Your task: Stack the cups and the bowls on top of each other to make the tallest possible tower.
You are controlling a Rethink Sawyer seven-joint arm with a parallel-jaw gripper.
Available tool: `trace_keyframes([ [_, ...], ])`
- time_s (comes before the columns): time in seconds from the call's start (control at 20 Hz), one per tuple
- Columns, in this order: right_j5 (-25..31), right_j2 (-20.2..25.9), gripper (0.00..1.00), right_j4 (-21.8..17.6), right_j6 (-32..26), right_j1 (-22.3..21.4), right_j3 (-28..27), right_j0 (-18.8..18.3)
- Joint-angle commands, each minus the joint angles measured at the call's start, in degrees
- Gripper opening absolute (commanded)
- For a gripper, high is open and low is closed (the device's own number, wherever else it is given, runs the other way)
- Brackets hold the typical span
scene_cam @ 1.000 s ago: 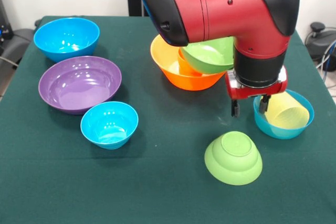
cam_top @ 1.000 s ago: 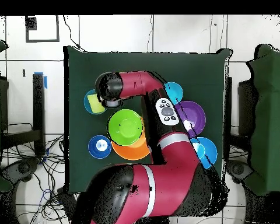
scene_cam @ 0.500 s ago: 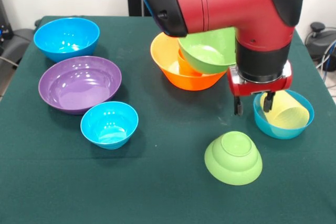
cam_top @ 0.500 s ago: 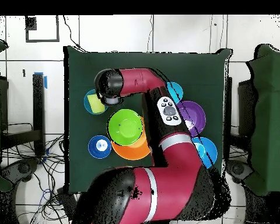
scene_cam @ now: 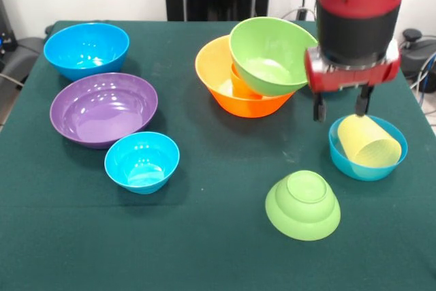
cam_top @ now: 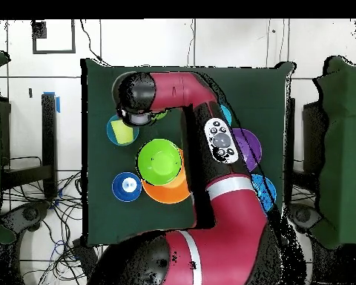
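Observation:
My gripper (scene_cam: 340,108) hangs open and empty just above the far rim of a small light blue bowl (scene_cam: 354,165). The pale yellow cup (scene_cam: 368,142) lies on its side in that bowl. In the overhead view, gripper (cam_top: 136,116) and cup (cam_top: 122,131) are at the table's left. A small lime green bowl (scene_cam: 303,204) sits upside down in front. The large orange bowl (scene_cam: 225,90) holds the orange cup (scene_cam: 241,84) and a tilted large lime green bowl (scene_cam: 270,55).
A large purple bowl (scene_cam: 103,108), a large blue bowl (scene_cam: 86,49) and a second small light blue bowl (scene_cam: 142,161) stand upright on the left. A small dark blue bowl (cam_top: 126,185) shows only in the overhead view, beside the orange bowl (cam_top: 172,193).
The gripper has risen and shifted a little to the right over the bowl with the yellow cup. It stays open and empty. No bowl or cup has moved.

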Motion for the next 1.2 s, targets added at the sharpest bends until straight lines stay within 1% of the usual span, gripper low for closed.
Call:
trace_keyframes([
  [0.05, 9.83, 2.28, 1.00, 0.29, -8.46, -5.52, 1.68, -0.73],
  [0.25, 10.43, 2.16, 1.00, 0.58, -7.59, -7.35, 4.03, -0.93],
  [0.4, 8.38, 1.96, 1.00, 0.98, -6.53, -9.80, 8.74, -1.42],
  [0.5, 6.07, 1.71, 1.00, 1.23, -5.58, -11.31, 12.32, -1.80],
  [0.65, 2.23, 1.50, 1.00, 1.05, -4.33, -12.07, 15.33, -2.12],
  [0.85, 0.23, 1.43, 1.00, 1.04, -3.52, -12.55, 16.96, -2.43],
  [1.2, 1.68, 1.42, 1.00, 1.16, -4.43, -14.14, 17.98, -3.65],
])
